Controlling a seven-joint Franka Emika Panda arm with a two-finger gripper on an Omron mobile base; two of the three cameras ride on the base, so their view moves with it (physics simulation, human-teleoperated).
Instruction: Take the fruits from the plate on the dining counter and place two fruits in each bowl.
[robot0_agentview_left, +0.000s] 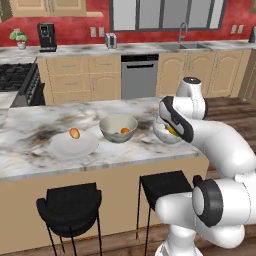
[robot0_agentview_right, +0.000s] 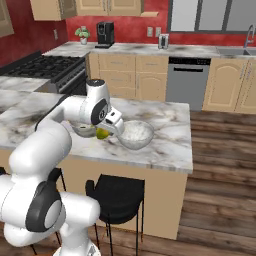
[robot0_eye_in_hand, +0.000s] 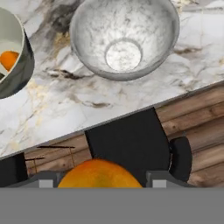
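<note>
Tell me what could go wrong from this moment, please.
1. The claw holds a yellow-orange fruit, but in the hand view it hangs over the black stool and the wooden floor, short of the speckled bowl. A release now would likely drop it off the dining counter.
2. The arm passes close to the grey-green bowl, which holds an orange fruit; a wide swing might knock it.
</note>
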